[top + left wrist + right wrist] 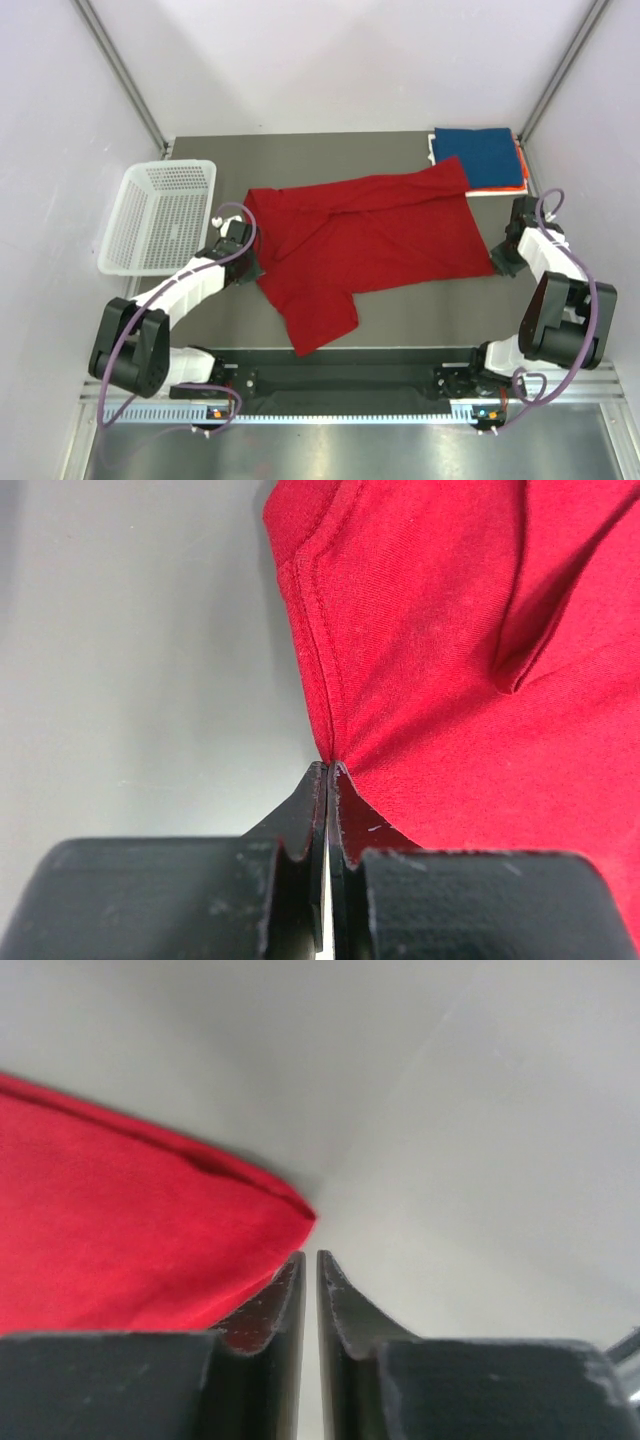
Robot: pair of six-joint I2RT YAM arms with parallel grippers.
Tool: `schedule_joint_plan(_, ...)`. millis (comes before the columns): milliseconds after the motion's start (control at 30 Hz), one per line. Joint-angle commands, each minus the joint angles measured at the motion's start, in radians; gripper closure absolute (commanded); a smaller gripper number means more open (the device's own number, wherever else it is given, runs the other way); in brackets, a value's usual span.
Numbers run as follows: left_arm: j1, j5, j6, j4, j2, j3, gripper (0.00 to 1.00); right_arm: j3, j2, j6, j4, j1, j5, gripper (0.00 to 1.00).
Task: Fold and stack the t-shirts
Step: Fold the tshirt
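- Red t-shirt [370,235]: soft, matt knit cloth with stitched hem.
- Mesh basket [135,215]: white perforated plastic, slightly glossy.
- Table [300,155]: smooth matt grey surface.
- Left gripper [328,770]: matt black plastic, scuffed edges.

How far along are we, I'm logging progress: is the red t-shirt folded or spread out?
Spread, not folded: the red t-shirt lies opened out across the table, with one sleeve pointing toward the near edge.

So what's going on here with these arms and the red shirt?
Two robot arms are working on a red shirt that lies unfolded and rumpled on the table. The left tool is shut on the shirt's left edge. The right tool sits slightly open beside its right corner, apparently not gripping it. A folded stack, blue on top, lies at the far right corner.
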Motion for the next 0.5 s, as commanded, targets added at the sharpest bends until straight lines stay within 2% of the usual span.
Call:
schedule_joint_plan(0,-0.002,-0.024,0.018,-0.033,-0.045,0.021,1.00,-0.004,-0.009,-0.013,0.050,-0.015,-0.100,0.78)
schedule_joint_plan(100,-0.002,-0.011,0.014,-0.030,-0.043,0.020,1.00,-0.004,0.040,0.024,0.057,-0.014,-0.160,0.69)
schedule_joint_plan(200,-0.002,0.005,0.008,-0.014,-0.065,0.008,1.00,-0.004,0.083,0.046,0.072,-0.012,-0.168,0.65)
schedule_joint_plan(333,-0.002,0.045,-0.004,0.013,-0.080,-0.011,1.00,-0.017,0.109,0.072,0.109,-0.014,-0.132,0.63)
schedule_joint_plan(467,-0.002,0.027,0.008,0.013,-0.091,-0.014,1.00,-0.034,0.111,0.104,0.128,-0.015,-0.096,0.63)
